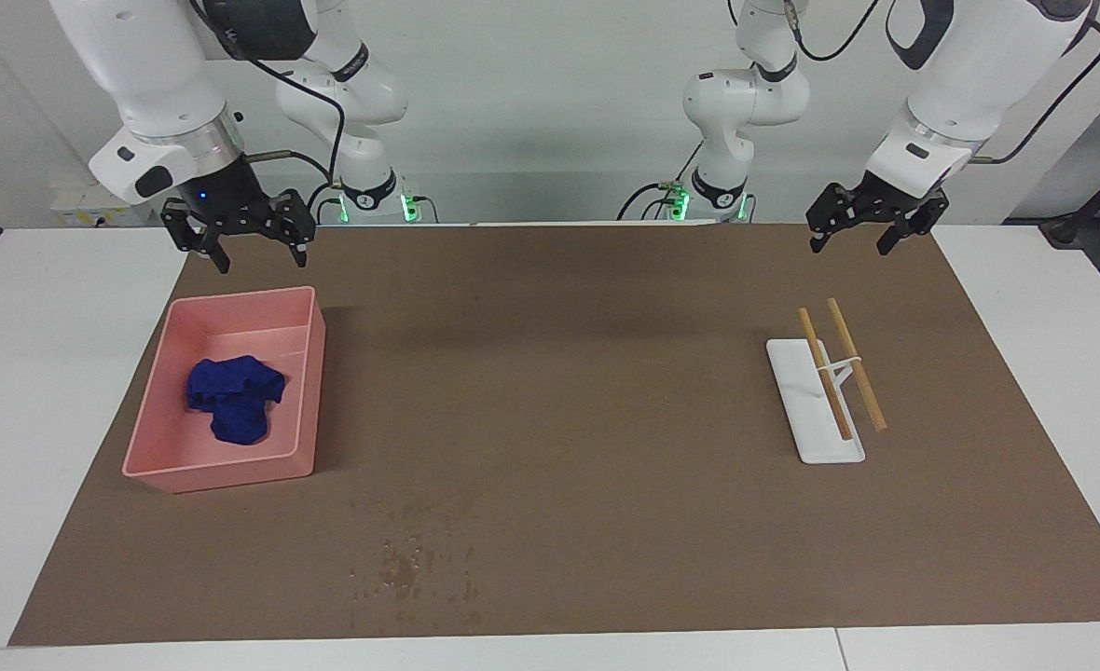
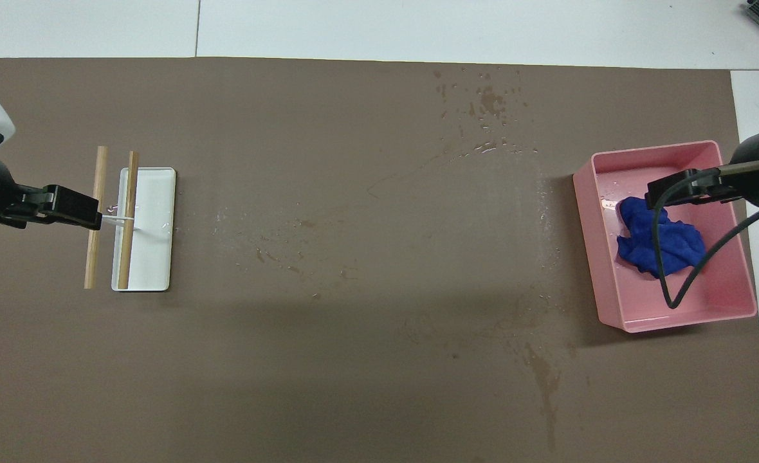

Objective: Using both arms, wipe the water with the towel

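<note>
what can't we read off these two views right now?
- Overhead view: both arms mostly cut off by the side edges, so their upper parts don't show.
- Overhead view: a black cable crosses the towel in the pink bin, hiding a strip of it.
- Facing view: the water specks are too small to count or outline.
</note>
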Robot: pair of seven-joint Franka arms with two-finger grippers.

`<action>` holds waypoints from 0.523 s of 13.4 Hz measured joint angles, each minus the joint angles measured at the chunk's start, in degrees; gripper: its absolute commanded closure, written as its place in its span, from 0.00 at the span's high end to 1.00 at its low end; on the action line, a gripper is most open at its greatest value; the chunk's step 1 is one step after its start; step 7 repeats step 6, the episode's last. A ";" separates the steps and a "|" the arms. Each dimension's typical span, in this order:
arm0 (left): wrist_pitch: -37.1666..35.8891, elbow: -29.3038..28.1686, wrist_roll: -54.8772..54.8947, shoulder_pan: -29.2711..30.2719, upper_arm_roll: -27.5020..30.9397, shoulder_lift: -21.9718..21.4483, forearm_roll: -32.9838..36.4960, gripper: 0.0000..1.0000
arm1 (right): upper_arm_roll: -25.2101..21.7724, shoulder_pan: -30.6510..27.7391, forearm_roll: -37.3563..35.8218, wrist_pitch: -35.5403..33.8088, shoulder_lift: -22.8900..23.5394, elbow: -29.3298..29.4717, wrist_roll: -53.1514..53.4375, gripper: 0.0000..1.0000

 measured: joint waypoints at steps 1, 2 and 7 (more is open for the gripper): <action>0.00 0.00 0.00 0.00 0.00 0.00 0.00 1.00 | -0.03 -0.54 0.00 0.00 0.00 -0.03 1.38 1.00; 0.00 0.00 0.00 0.00 0.00 0.00 0.00 1.00 | -0.03 -0.89 0.00 0.00 0.00 -0.08 2.43 1.00; 0.00 0.00 0.00 0.00 0.00 0.00 0.00 1.00 | 0.17 -0.71 0.00 -0.01 0.00 -0.13 3.04 1.00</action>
